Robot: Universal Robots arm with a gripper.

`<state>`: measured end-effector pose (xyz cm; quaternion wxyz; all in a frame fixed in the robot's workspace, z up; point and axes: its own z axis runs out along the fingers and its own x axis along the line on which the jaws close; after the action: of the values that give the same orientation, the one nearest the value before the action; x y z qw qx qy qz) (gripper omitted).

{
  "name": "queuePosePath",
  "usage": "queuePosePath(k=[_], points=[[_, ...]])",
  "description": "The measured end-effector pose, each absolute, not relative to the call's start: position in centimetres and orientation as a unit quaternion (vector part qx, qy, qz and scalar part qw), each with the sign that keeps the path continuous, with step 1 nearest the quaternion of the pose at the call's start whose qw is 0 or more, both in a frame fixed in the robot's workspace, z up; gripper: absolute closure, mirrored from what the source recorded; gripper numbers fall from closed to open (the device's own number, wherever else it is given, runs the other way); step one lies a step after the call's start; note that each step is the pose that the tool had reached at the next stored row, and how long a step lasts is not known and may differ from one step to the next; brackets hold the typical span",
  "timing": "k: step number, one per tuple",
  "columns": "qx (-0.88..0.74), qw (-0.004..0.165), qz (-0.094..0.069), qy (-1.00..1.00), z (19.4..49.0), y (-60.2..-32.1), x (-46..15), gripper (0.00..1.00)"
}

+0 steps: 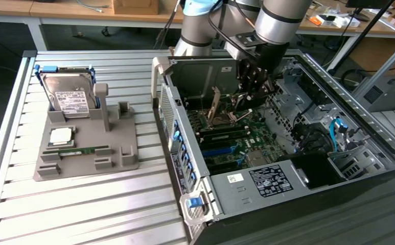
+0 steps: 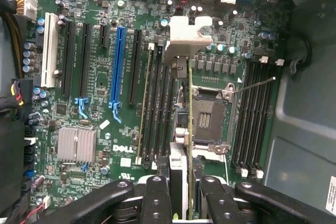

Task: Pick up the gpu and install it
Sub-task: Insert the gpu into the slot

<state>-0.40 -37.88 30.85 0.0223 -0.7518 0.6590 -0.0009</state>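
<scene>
Slatted metal table [image 1: 81, 204], grey holder tray [image 1: 119, 158], computer case [image 1: 252, 201]

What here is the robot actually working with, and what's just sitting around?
In the job: the gpu, clamped edge-on in the gripper; the motherboard beneath it, inside the open computer case.

Lying about: the hard drive, the memory stick and a square silver chip, all on the grey holder.

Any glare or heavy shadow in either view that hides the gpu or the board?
Exterior view: even room light, soft sheen on the slatted table, case interior dim beneath the gripper. Wrist view: motherboard evenly lit, no strong glare; the gpu, held edge-on, stands out against it.
</scene>
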Motion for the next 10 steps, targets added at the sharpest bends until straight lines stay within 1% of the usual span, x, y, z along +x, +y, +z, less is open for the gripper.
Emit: queuePosePath(k=[10], points=[[-0.766, 0.022, -0.001, 0.642, 30.85, -37.88, -0.4, 0.73]])
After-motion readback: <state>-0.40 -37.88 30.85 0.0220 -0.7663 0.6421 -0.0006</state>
